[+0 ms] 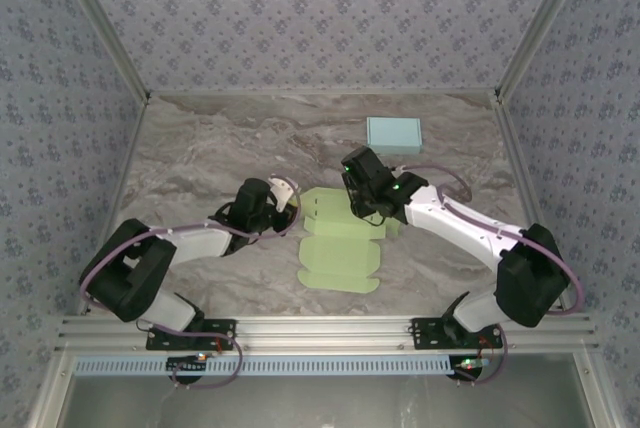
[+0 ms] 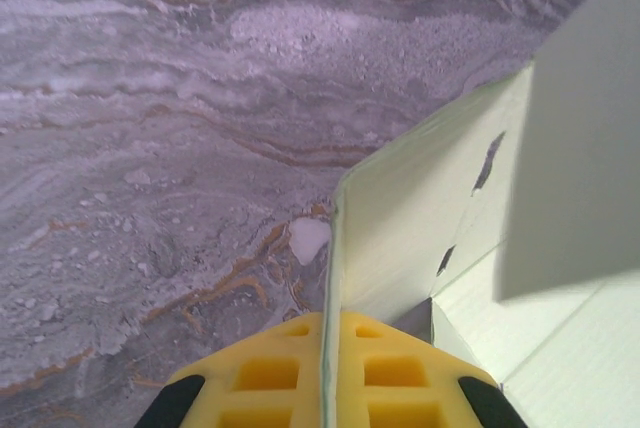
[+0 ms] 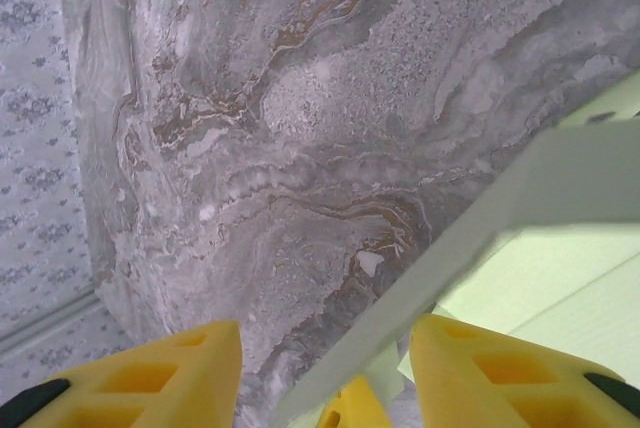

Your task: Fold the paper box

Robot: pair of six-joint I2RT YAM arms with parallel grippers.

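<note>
Two robot arms reach inward from the near edge of the table and meet at a flat pale green paper box (image 1: 340,248) lying at its centre. The left gripper (image 2: 328,336) is low at the box's left edge, its yellow fingers (image 2: 265,376) pinched tight on a flap that stands upright. The right gripper (image 3: 325,333) is at the box's upper right corner, its jaws apart with a raised flap running slantwise between them.

The table (image 1: 200,148) is grey marble-patterned with brown veins. Blue-grey flowered walls (image 1: 320,8) enclose it, and a metal rail (image 1: 320,328) runs along the front. A small light blue box (image 1: 393,135) sits further back on the right, apart from the arms.

From above, the arms' wrists cover the fingertips. In the right wrist view the flap is seen between the parted fingers, not yet gripped.
</note>
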